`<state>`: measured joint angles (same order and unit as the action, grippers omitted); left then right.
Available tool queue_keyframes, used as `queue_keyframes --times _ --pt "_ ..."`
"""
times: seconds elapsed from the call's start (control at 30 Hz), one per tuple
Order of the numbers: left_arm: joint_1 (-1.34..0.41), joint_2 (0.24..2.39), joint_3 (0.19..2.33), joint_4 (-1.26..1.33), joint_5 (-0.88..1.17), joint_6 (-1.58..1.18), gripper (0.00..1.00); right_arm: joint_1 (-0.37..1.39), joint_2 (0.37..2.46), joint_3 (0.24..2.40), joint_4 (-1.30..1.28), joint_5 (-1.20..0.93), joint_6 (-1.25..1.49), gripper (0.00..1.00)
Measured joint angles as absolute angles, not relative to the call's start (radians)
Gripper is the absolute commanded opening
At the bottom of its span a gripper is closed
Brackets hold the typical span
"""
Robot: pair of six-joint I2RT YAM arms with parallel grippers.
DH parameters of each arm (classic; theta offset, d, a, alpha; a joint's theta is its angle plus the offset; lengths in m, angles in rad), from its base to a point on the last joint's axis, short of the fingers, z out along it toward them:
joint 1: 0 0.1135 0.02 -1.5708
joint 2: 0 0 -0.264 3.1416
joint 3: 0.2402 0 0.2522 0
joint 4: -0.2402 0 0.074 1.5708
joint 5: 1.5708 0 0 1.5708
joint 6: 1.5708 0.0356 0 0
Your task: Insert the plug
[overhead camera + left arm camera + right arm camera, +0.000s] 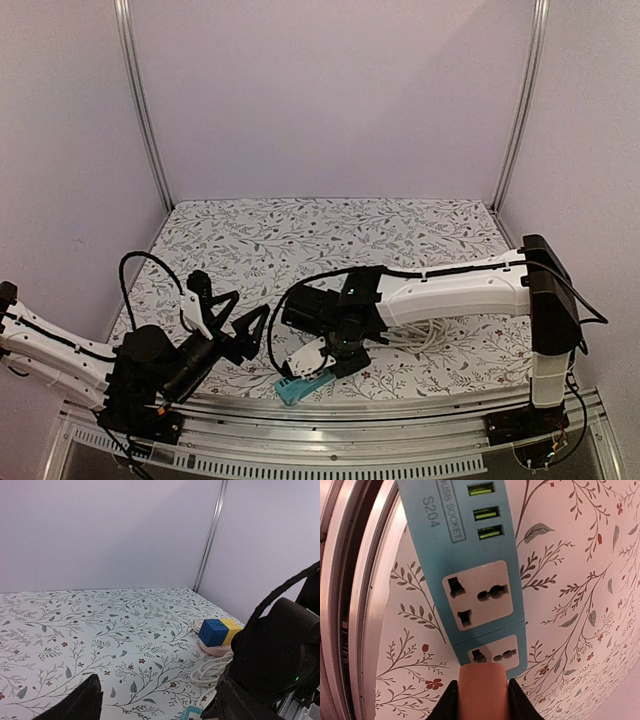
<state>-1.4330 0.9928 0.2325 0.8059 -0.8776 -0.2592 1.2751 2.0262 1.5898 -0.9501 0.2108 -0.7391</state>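
A teal power strip [300,386] lies at the table's front edge; the right wrist view shows it [470,555] with USB ports and two white universal sockets. My right gripper [481,700] is shut on a salmon-pink plug [481,687], held just above the strip's end socket [495,654] and partly covering it. From above, the right gripper [335,355] hovers over the strip's inner end. My left gripper [235,312] is open and empty, left of the strip. In the left wrist view its gripper [157,705] points level across the table, with a corner of the strip [192,713] below.
A blue and yellow cube socket [220,631] on a pink base sits at the right among coiled white cable [215,667]; the coil [435,335] also shows under the right arm. An aluminium rail [345,605] runs along the table's front edge beside the strip.
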Motion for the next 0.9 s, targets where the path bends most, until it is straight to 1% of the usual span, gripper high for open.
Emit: queue_keyframes --times 0.5,0.9 --pt "-1.433 0.994 0.233 0.807 -0.88 -0.259 0.78 1.273 2.048 1.597 -0.986 0.216 -0.889 0.0" --pt "-1.433 0.993 0.233 0.807 -0.879 -0.259 0.78 1.243 2.113 1.702 -1.09 0.145 -0.968 0.0"
